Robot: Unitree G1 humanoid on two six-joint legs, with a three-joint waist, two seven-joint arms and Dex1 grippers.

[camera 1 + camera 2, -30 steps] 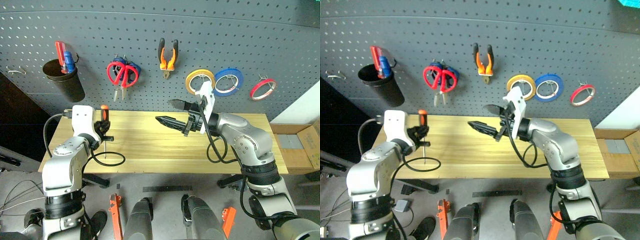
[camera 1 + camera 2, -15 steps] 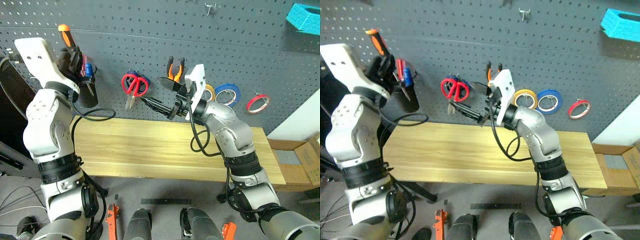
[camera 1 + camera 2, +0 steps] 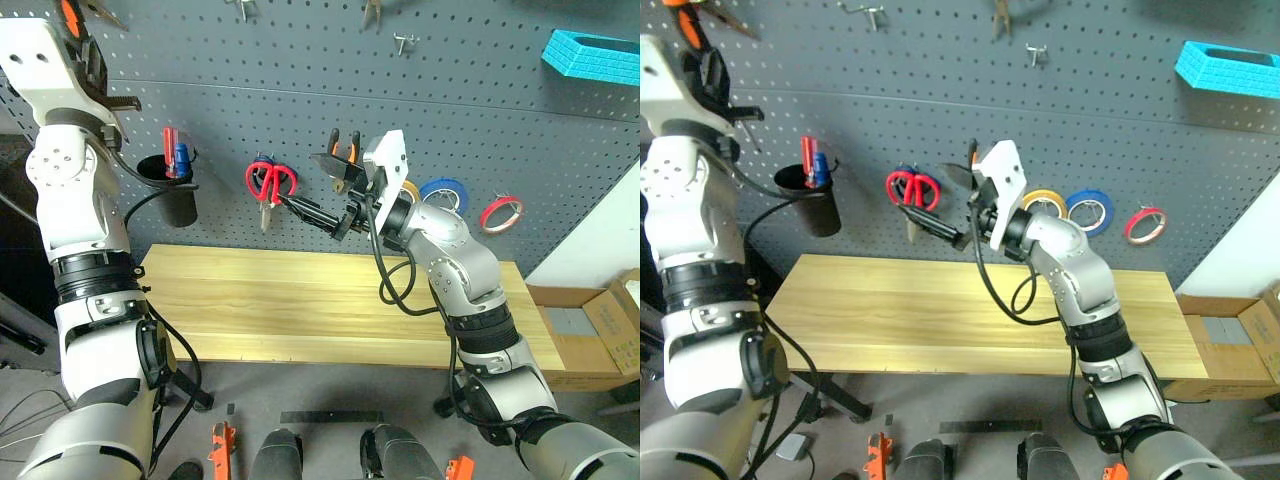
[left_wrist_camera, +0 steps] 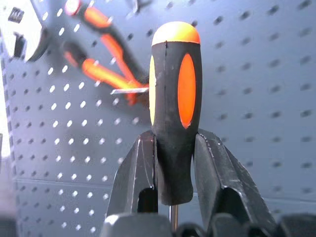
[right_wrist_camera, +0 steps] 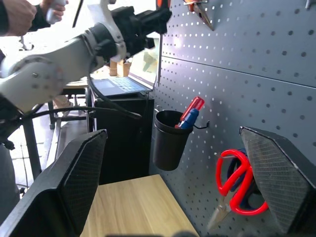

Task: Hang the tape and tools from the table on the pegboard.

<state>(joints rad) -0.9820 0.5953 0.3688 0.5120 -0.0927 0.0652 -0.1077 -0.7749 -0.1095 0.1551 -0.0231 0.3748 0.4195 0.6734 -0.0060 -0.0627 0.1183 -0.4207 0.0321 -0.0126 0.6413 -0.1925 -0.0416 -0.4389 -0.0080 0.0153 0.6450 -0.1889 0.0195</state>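
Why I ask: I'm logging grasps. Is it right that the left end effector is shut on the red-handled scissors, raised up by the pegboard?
Not quite. The left end effector is shut on the small tool with the orange-and-black handle, raised by the pegboard, as the left wrist view shows. The red-handled scissors already hang on the board.

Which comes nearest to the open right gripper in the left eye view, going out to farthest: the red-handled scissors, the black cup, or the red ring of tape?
From the right gripper:
1. Red-handled scissors, hanging on the pegboard just beyond the gripper's fingertips, toward the robot's left.
2. Black cup, further along the board on the left.
3. Red ring of tape, out on the right, slightly farther than the cup.
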